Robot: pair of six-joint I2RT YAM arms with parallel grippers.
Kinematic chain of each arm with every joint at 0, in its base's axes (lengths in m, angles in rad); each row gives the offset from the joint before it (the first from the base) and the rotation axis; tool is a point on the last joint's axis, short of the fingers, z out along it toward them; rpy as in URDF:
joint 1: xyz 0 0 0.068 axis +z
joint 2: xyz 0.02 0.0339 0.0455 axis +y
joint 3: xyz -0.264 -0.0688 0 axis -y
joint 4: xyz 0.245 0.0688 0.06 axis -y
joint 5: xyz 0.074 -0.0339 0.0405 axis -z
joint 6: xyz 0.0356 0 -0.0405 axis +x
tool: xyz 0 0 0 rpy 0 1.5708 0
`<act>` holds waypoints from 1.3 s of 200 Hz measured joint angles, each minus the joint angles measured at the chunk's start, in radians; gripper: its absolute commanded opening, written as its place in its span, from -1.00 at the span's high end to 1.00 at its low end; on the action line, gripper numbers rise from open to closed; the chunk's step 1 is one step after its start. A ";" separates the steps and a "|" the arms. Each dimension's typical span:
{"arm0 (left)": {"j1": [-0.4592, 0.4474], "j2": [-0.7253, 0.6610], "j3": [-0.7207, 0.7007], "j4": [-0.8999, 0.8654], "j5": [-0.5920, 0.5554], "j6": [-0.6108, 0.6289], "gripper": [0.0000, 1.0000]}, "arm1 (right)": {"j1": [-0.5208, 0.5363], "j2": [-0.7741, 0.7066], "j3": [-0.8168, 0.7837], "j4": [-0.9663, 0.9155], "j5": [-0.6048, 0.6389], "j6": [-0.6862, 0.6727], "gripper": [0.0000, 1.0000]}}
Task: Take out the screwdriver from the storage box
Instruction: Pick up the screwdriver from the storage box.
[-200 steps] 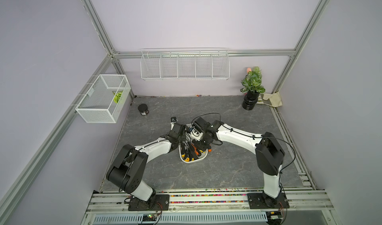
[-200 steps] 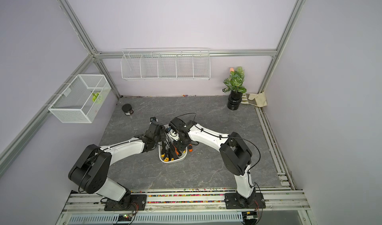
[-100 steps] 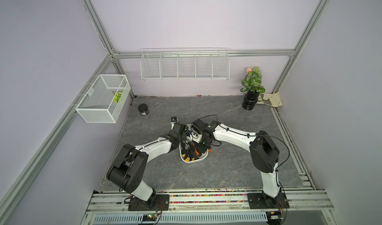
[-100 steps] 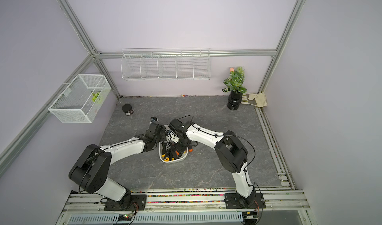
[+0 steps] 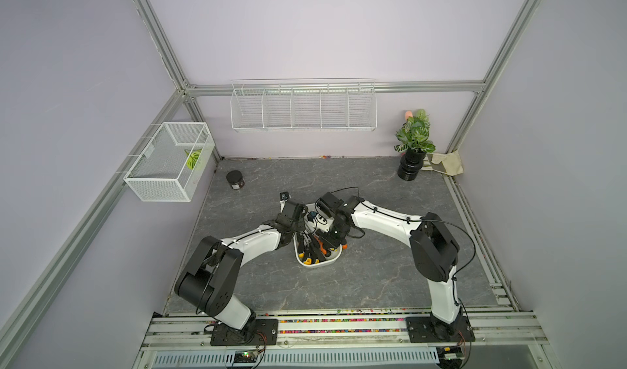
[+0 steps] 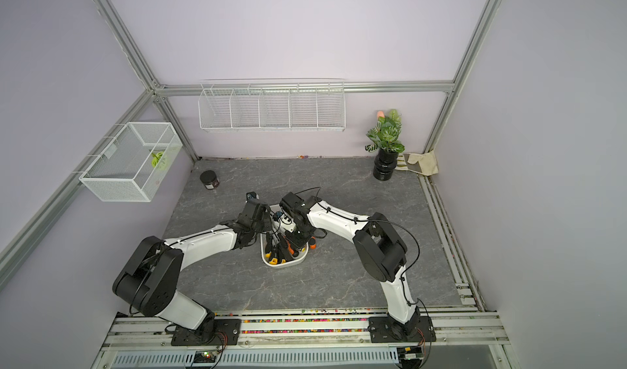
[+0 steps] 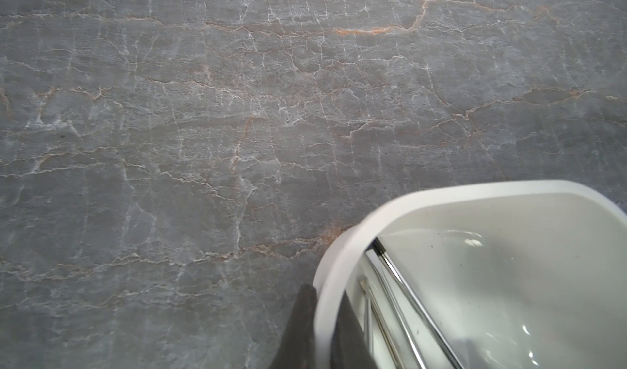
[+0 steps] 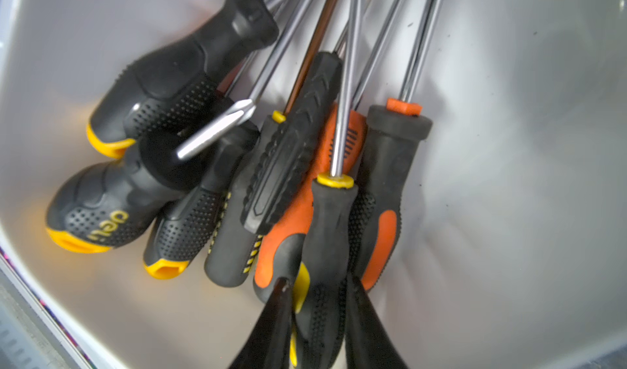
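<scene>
Soft, even overhead light fills both top views — only faint shadows lie under the arms (image 5: 258, 245), and detail stays crisp. The wrist views are less sharp: fingers (image 8: 268, 326) of the right gripper (image 8: 319, 279) blur near the lens, and glare spots sheen the storage box (image 7: 509, 214) wall.

- Smooth pale lilac walls (image 5: 305, 28) close three sides, joined by silver aluminium frame posts (image 5: 162, 45).
- Grey marble-veined floor slab (image 5: 373, 282), evenly lit.
- Long white wire rack with dividers (image 5: 303, 113) on the back wall.
- White wire-mesh basket (image 5: 169, 167) on the left wall.
- Green leafy plant in a black pot (image 5: 414, 140) in the far right corner, beside a beige cloth bag (image 5: 445, 163).
</scene>
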 measured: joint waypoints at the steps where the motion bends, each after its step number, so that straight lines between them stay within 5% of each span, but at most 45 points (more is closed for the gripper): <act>1: 0.000 0.000 0.000 0.000 0.000 0.000 1.00 | 0.000 0.000 0.000 0.000 0.000 0.000 0.90; 38: 0.002 0.000 0.000 -0.002 0.002 0.000 1.00 | 0.003 0.001 0.014 -0.034 -0.007 -0.001 0.73; 64: 0.003 0.000 0.000 -0.003 0.002 0.000 1.00 | 0.005 0.006 0.018 -0.045 -0.006 0.000 1.00; 129: 0.005 0.002 0.000 -0.005 0.002 0.000 1.00 | 0.006 -0.012 0.005 0.008 -0.039 0.069 1.00; 260: 0.006 0.005 0.000 -0.005 0.005 -0.003 1.00 | -0.053 -0.367 -0.242 0.173 0.024 0.336 1.00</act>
